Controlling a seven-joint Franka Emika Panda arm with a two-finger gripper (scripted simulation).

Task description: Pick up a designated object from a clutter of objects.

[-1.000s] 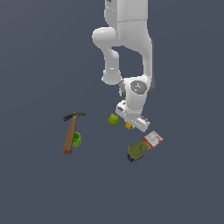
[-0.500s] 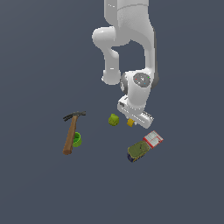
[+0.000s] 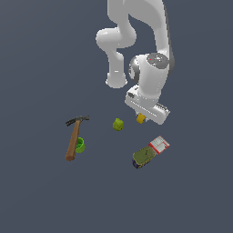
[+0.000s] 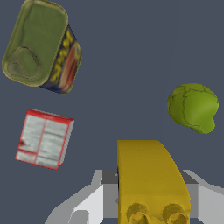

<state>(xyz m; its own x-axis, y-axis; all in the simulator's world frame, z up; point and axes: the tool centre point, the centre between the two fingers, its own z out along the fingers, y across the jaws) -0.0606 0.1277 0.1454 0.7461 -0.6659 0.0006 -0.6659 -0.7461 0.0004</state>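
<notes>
1. The gripper (image 3: 142, 119) is pinching the yellow block (image 3: 141, 119) between its two fingers. The wrist view shows the block (image 4: 151, 181) filling the gap, its round holes facing the camera.

2. In the exterior view the block hangs under the hand, apparently clear of the floor, between the yellow-green lump (image 3: 118, 124) on the exterior view's left and the red-and-white box (image 3: 159, 144) nearer and to the right.

3. I judge the grasp made and the lift in hand. The next move calls for a straight rise with the pinch held firm, since the piece is small and could slip or twist.

4. The rest of the clutter lies well apart from the hand: the olive tin can (image 3: 143, 157) just beside the box, and the brown-handled hammer (image 3: 74, 137) with the green cup (image 3: 80, 145) touching its handle, far to the left. In the wrist view the can (image 4: 41, 46), box (image 4: 44, 138) and lump (image 4: 193, 107) sit untouched.

5. The surface is a plain, dark grey-blue plane without edges, markings or walls; no room is visible beyond it.
</notes>
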